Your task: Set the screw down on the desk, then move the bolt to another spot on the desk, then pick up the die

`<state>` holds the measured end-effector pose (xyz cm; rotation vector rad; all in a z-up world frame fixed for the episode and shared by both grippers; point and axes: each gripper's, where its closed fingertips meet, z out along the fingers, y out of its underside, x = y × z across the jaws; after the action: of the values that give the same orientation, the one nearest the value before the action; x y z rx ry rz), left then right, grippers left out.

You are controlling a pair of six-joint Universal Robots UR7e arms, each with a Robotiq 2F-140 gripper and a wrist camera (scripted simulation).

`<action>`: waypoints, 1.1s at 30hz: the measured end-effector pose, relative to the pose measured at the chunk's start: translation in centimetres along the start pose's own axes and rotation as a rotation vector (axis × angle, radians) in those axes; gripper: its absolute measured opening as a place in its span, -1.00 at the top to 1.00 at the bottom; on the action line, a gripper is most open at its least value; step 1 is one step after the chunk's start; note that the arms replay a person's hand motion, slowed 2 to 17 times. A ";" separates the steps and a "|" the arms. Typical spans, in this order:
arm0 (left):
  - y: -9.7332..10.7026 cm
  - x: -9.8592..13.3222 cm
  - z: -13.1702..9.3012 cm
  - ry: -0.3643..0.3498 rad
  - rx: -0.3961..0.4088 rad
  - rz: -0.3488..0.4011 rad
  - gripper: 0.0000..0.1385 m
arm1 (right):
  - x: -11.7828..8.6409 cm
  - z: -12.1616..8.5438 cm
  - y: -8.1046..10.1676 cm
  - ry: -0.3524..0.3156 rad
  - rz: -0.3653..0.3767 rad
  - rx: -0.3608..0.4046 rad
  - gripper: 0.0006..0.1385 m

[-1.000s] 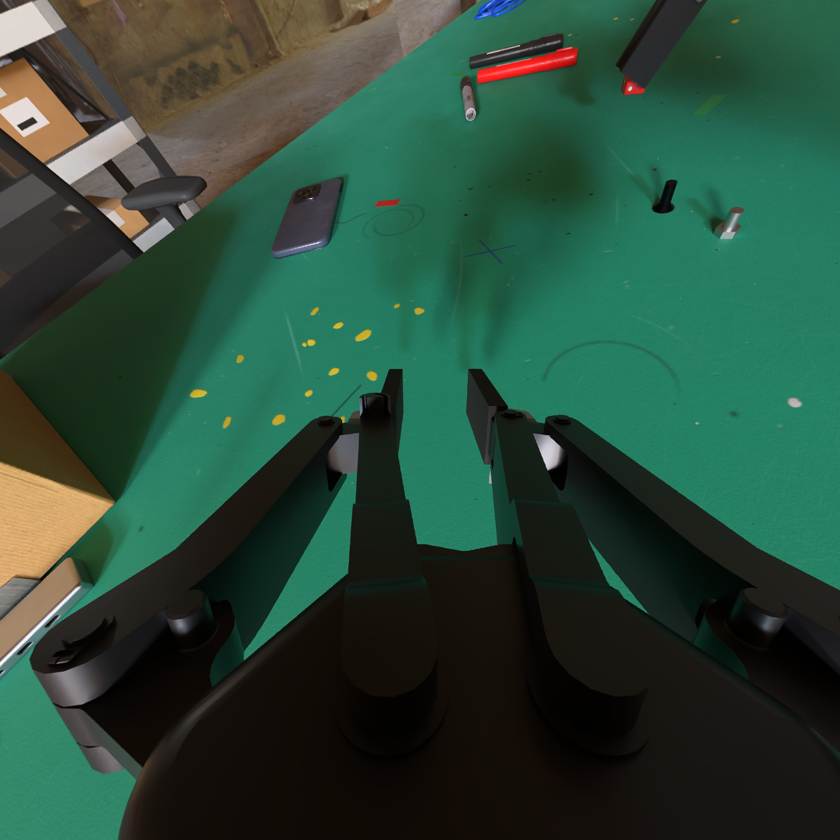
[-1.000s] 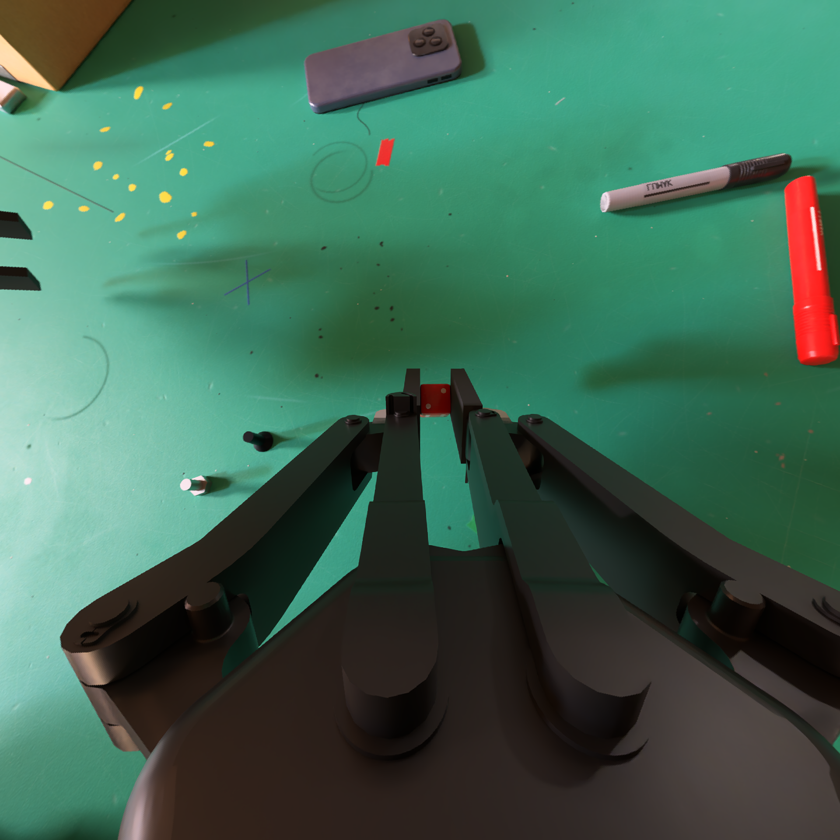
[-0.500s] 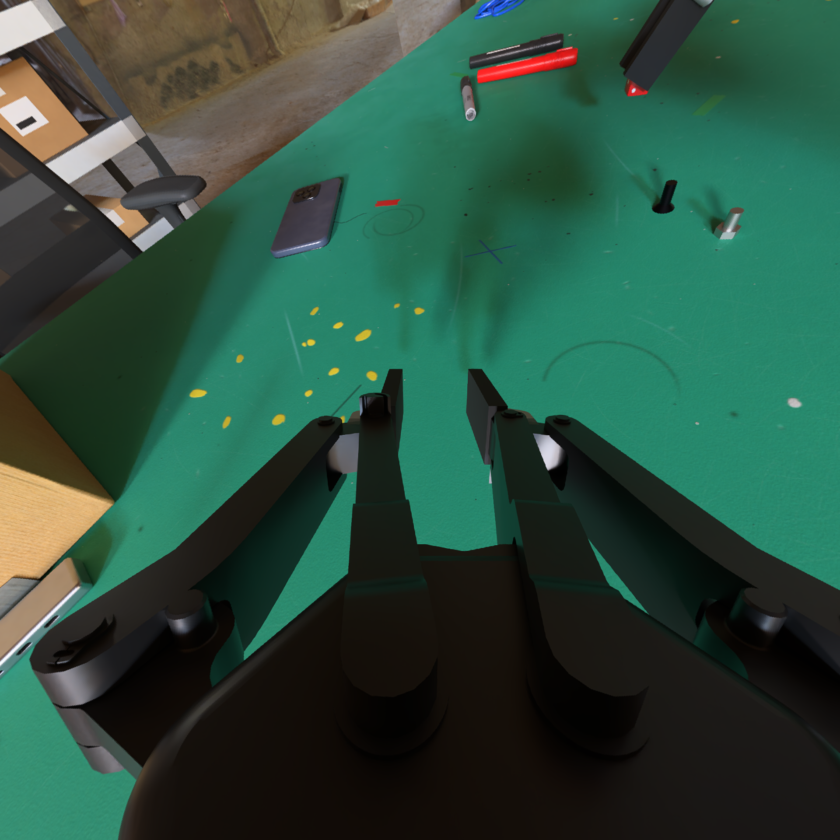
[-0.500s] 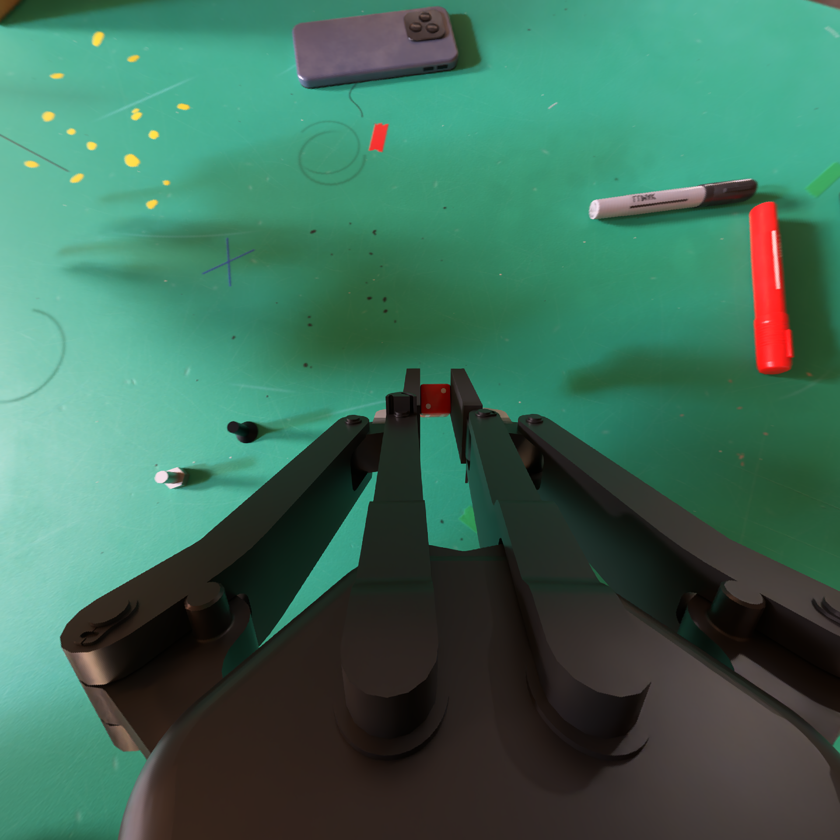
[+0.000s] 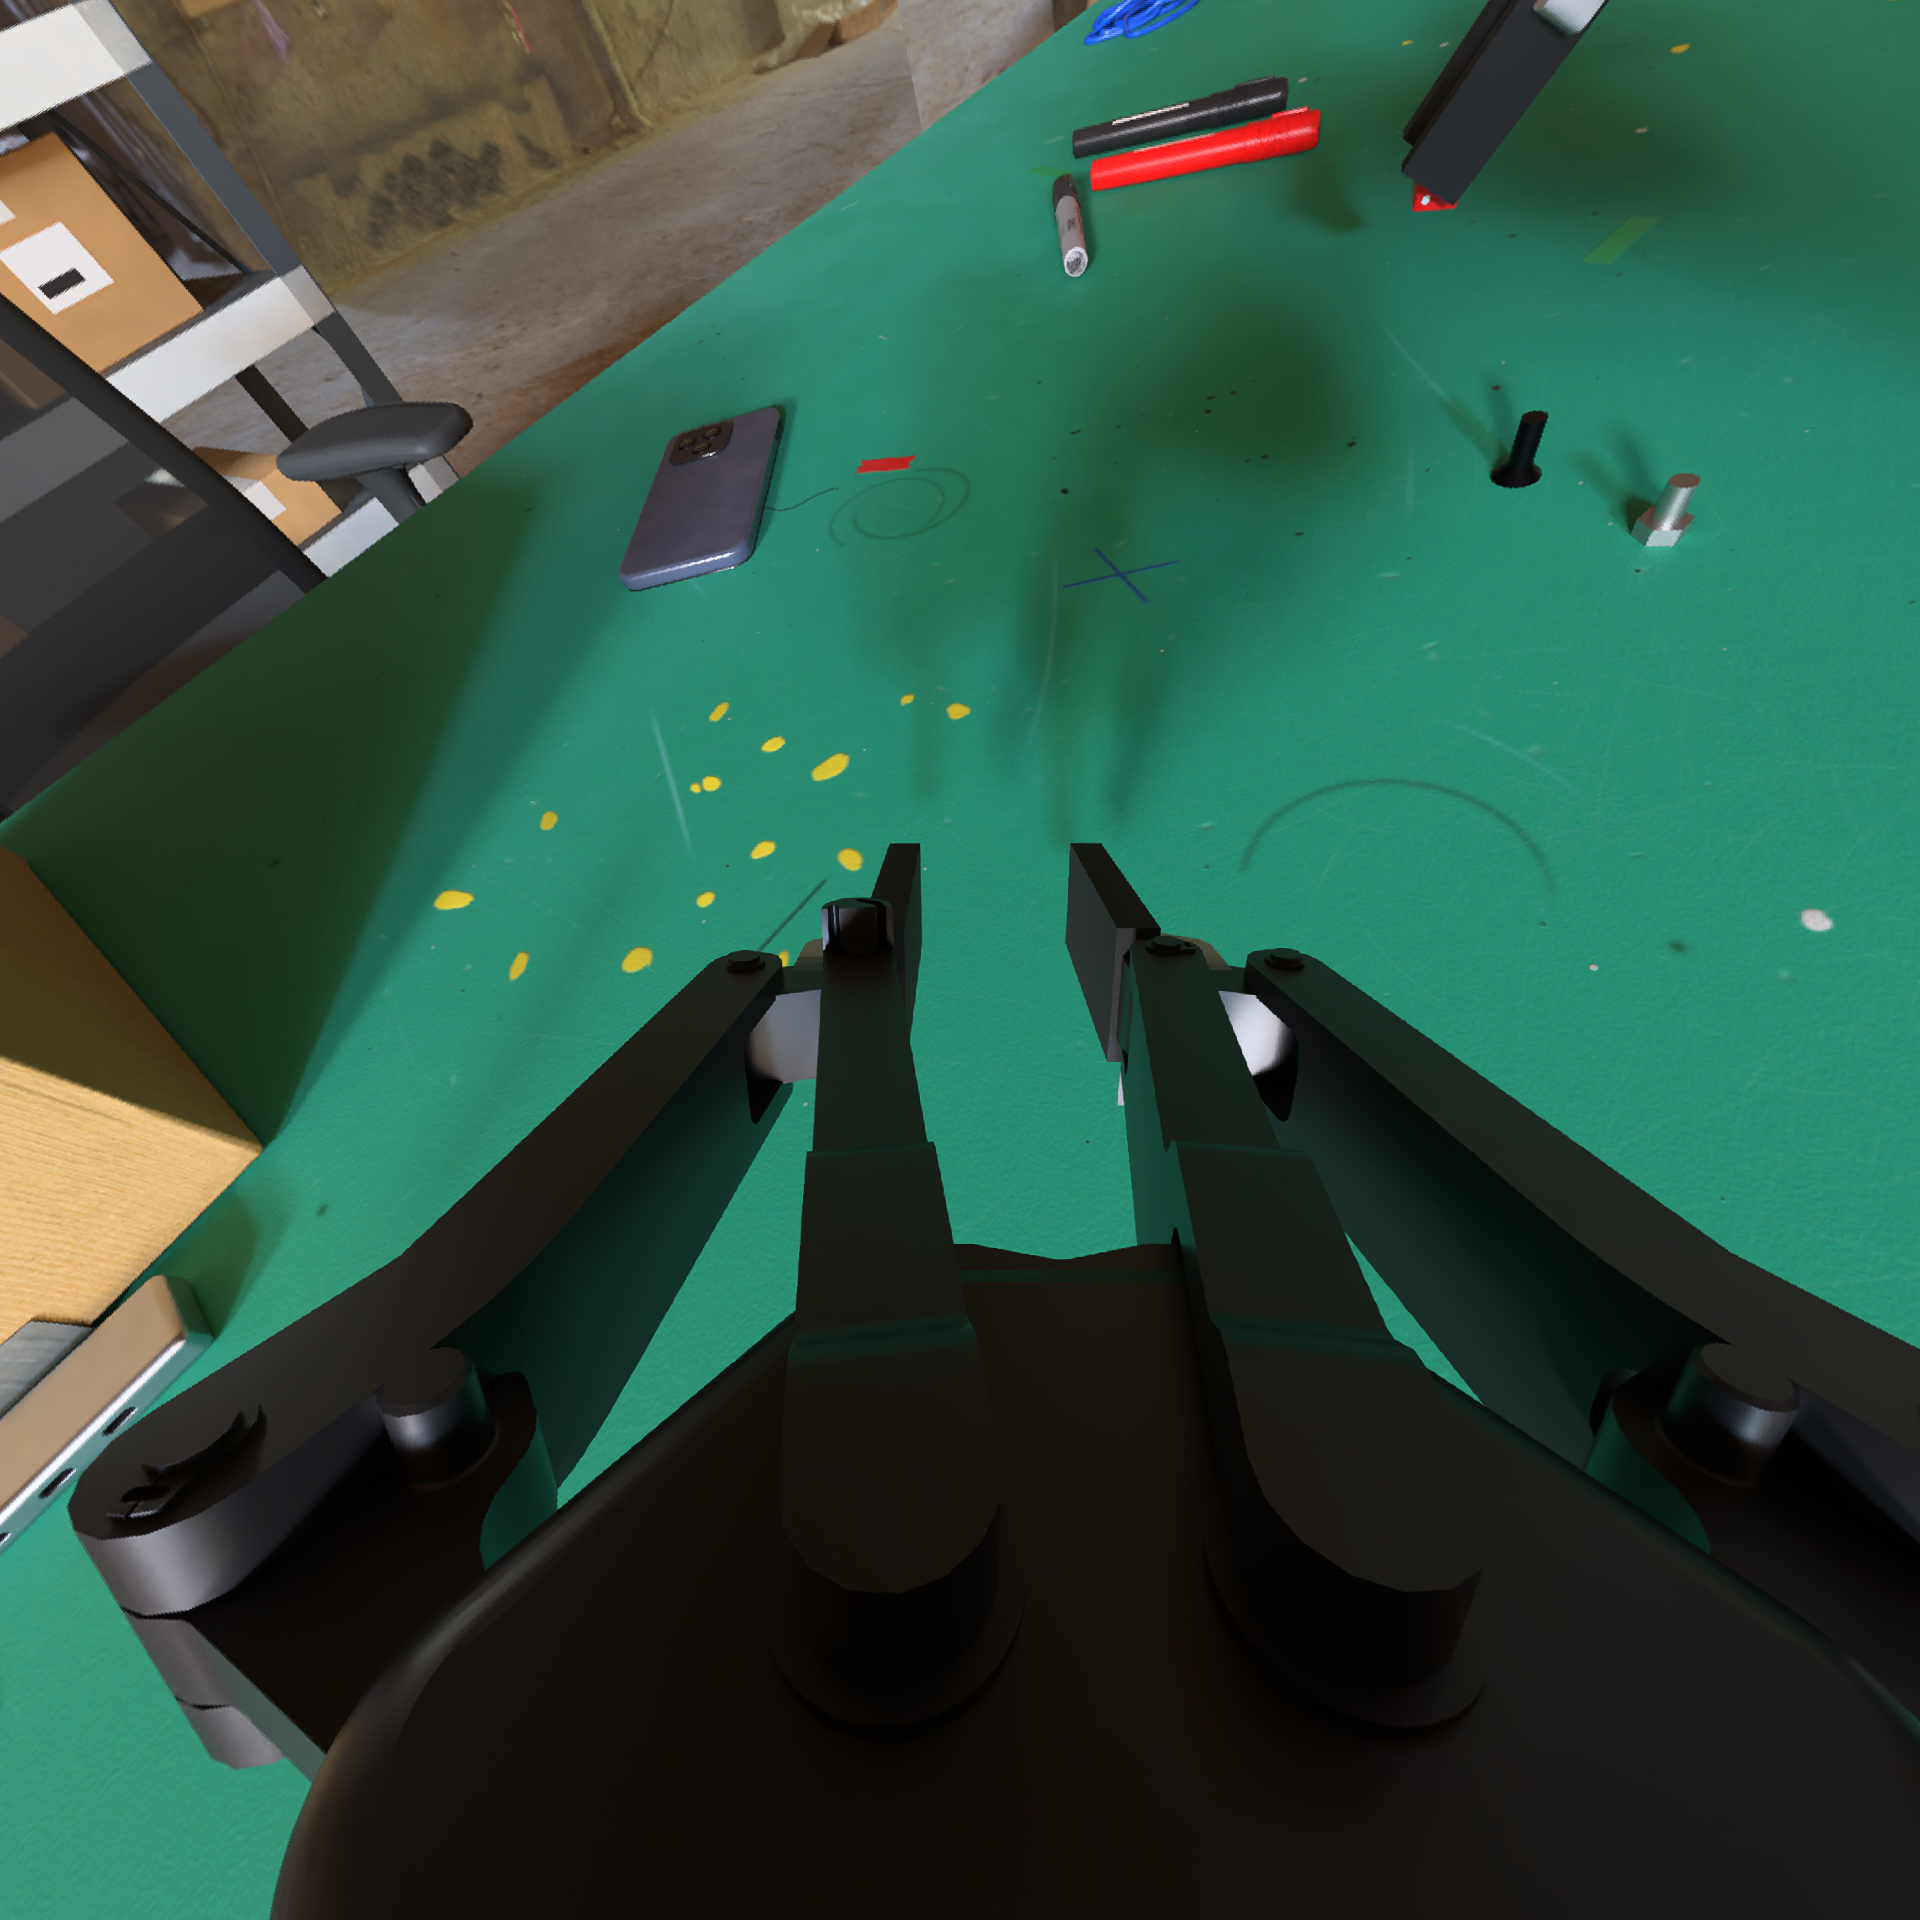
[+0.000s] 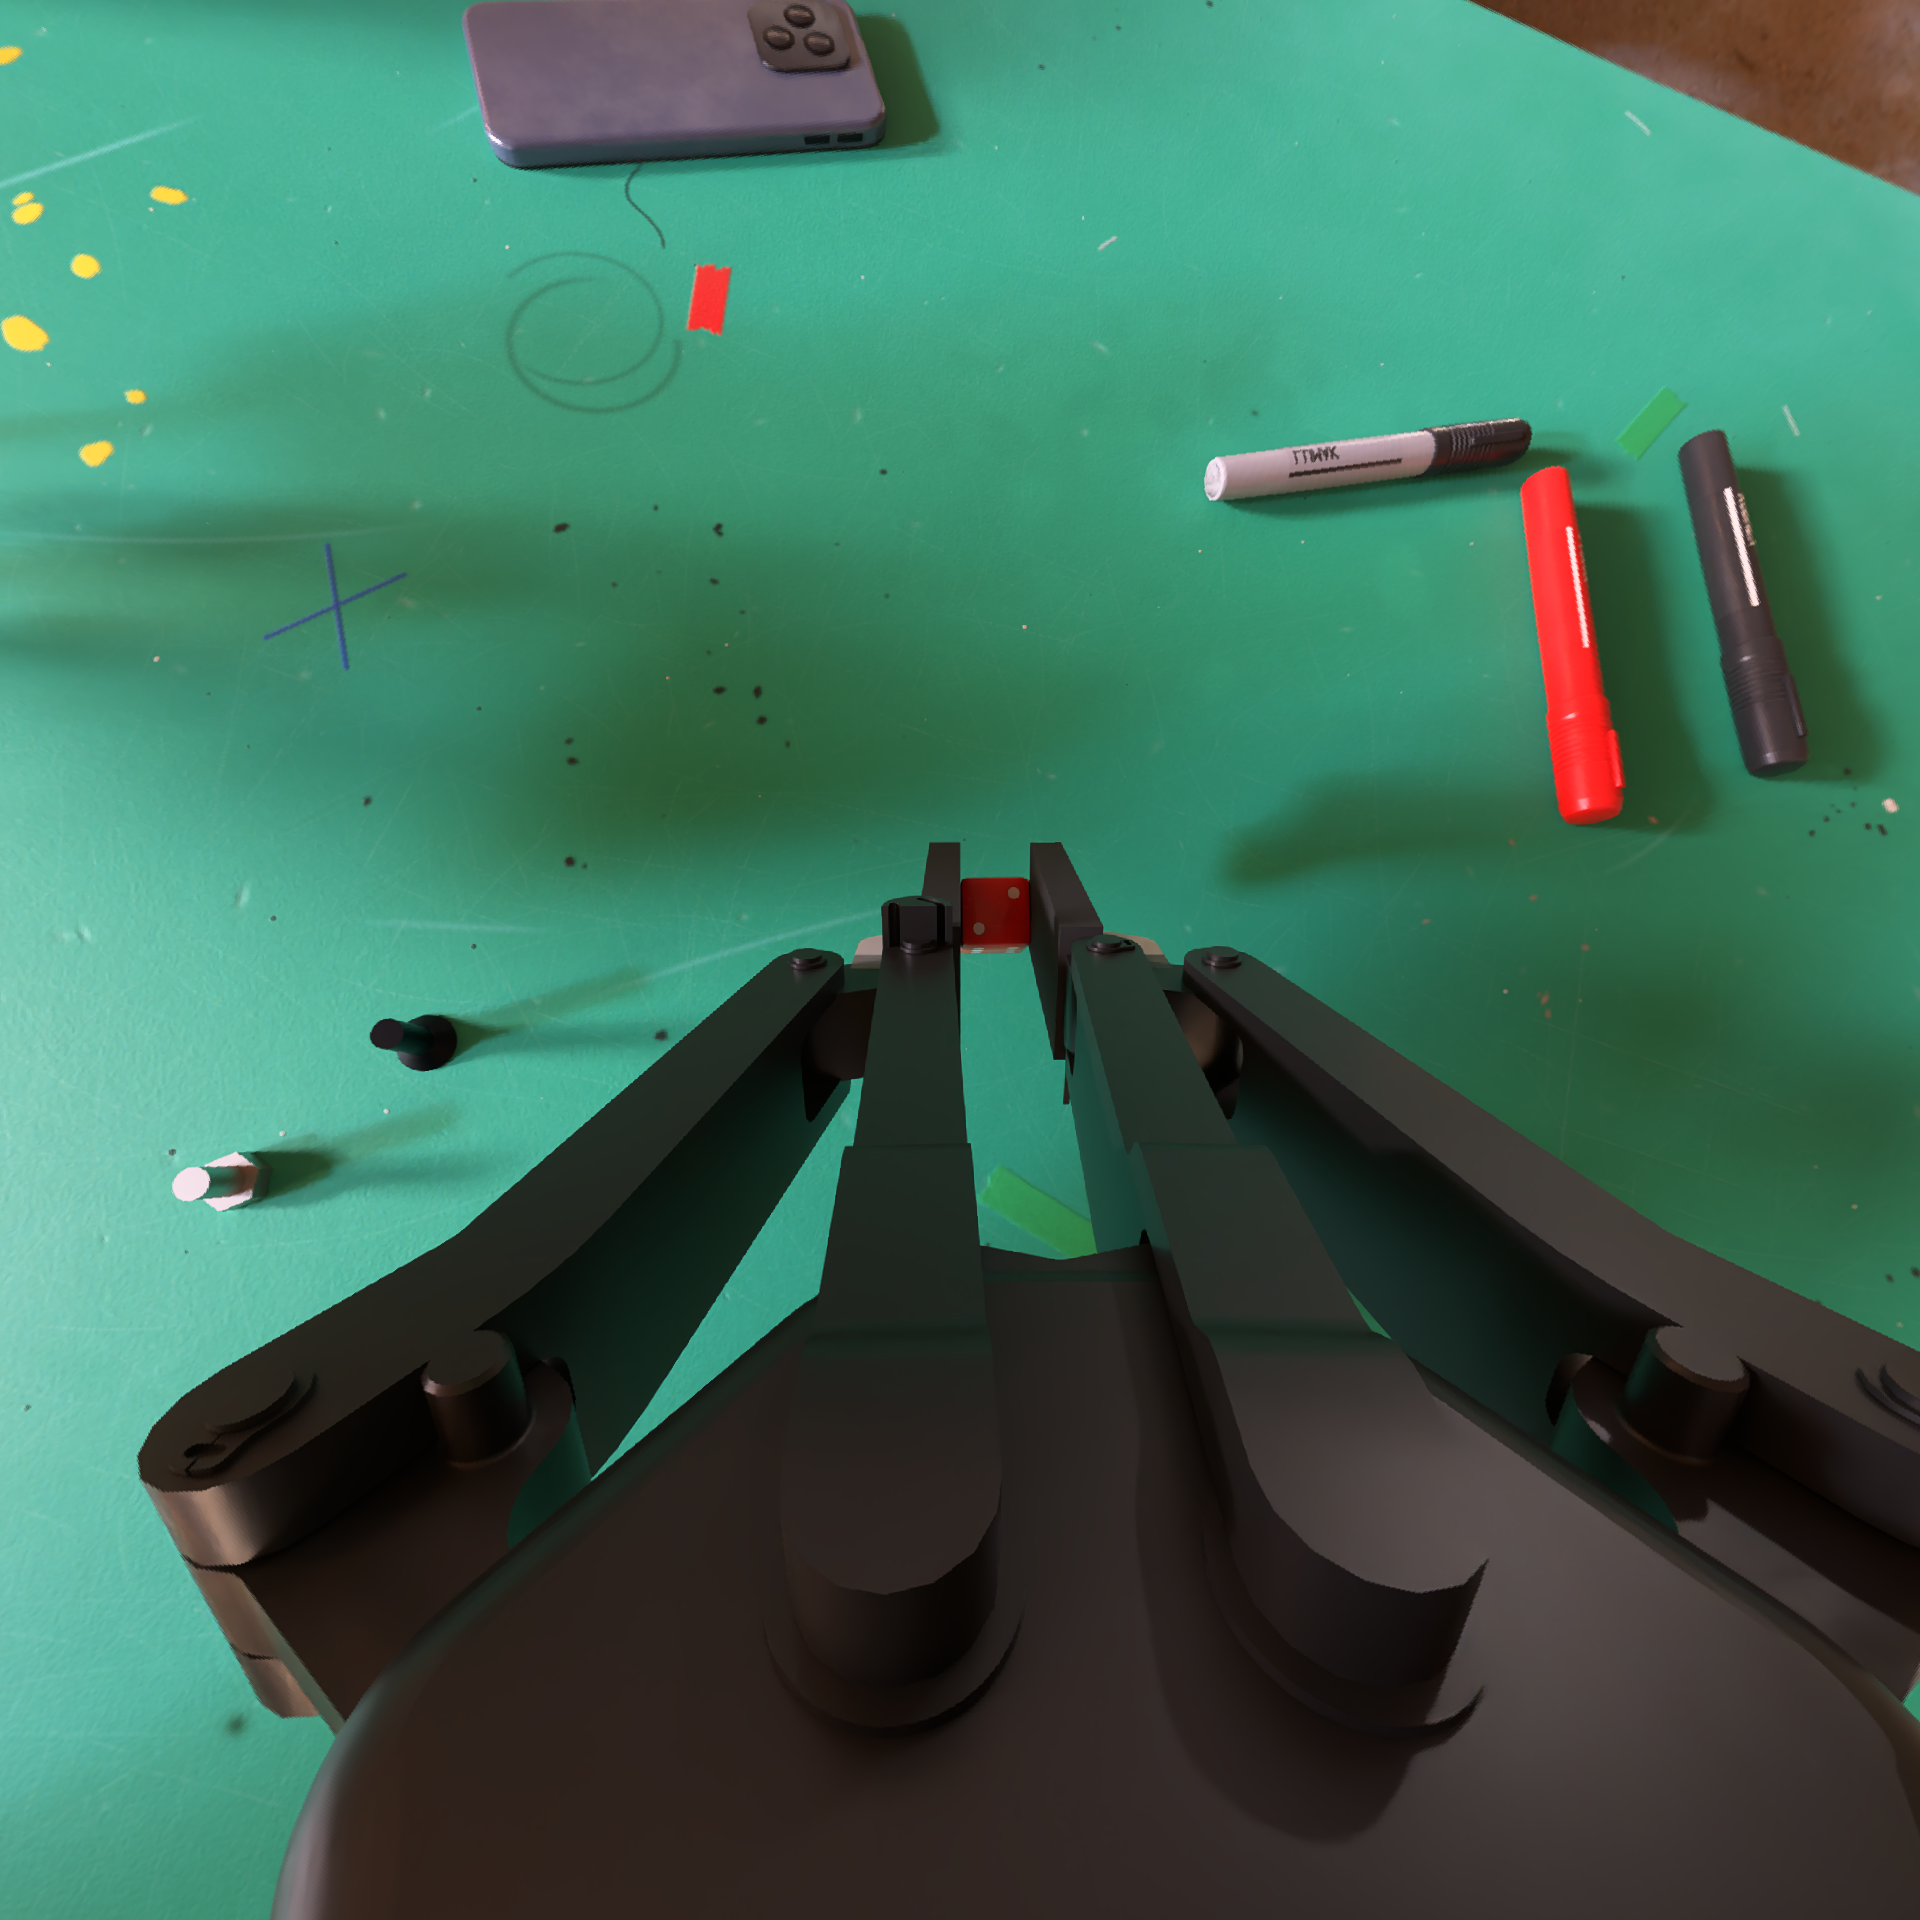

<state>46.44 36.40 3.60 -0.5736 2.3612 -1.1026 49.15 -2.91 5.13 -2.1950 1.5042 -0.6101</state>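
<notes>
The right end effector (image 6: 995, 883) is clamped on the red die (image 6: 994, 911), lifted above the green desk (image 6: 1143, 644), the left end effector (image 5: 994, 883) apart and empty, while screw (image 6: 416, 1039) and bolt (image 6: 220, 1181) stand beyond, already set down.

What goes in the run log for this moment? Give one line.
right pincer: shut on die, above desk | left pincer: open, empty | screw, bolt: on desk

The right gripper (image 6: 995, 883) is clamping its 2 fingers together, raised above the desk; the left gripper (image 5: 995, 883) is hovering, fingers parted.
</notes>
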 end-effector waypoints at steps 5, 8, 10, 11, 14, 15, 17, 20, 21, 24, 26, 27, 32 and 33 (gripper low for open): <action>0.0 0.0 0.0 -0.001 0.001 0.002 0.45 | 0.0 0.4 0.2 -0.035 0.031 -0.015 0.75; 0.0 0.0 0.0 -0.002 0.002 0.003 0.45 | -0.2 0.6 0.3 -0.069 0.052 -0.021 0.75; 0.0 0.0 0.0 -0.002 0.002 0.004 0.45 | -0.2 0.8 0.4 -0.091 0.068 -0.025 0.75; 0.0 0.0 0.0 -0.002 0.002 0.004 0.45 | -0.2 0.8 0.4 -0.102 0.076 -0.027 0.75; 0.0 0.0 0.0 -0.002 0.002 0.005 0.45 | -0.3 0.9 0.5 -0.134 0.103 -0.032 0.75; 0.0 0.0 0.0 -0.002 0.002 0.005 0.45 | -0.3 1.0 0.5 -0.145 0.113 -0.033 0.75; 0.0 0.0 0.0 -0.003 0.002 0.006 0.45 | -0.2 1.0 0.5 -0.165 0.134 -0.034 0.75; 0.0 0.0 0.0 -0.003 0.001 0.006 0.45 | -0.4 1.1 0.5 -0.207 0.165 -0.032 0.75; 0.0 0.0 0.0 -0.003 0.001 0.006 0.45 | -0.6 1.0 0.4 -0.229 0.173 -0.029 0.75; 0.0 0.0 0.0 -0.003 0.001 0.007 0.45 | -1.2 0.8 0.3 -0.301 0.202 -0.018 0.75; 0.0 0.1 0.0 -0.003 0.001 0.007 0.45 | -2.0 0.6 0.1 -0.366 0.217 -0.011 0.75; 0.0 0.1 0.0 -0.003 0.001 0.008 0.45 | -2.4 0.4 0.0 -0.401 0.225 -0.007 0.75; 0.0 0.1 0.0 -0.003 0.001 0.008 0.45 | -4.4 -0.9 -0.4 -0.598 0.263 0.014 0.75; 0.0 0.1 0.0 -0.003 0.001 0.008 0.45 | -4.8 -1.2 -0.5 -0.640 0.272 0.019 0.75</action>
<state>46.38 36.36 3.61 -0.5646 2.3584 -1.0986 47.33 1.71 5.82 -1.8610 1.3816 0.1608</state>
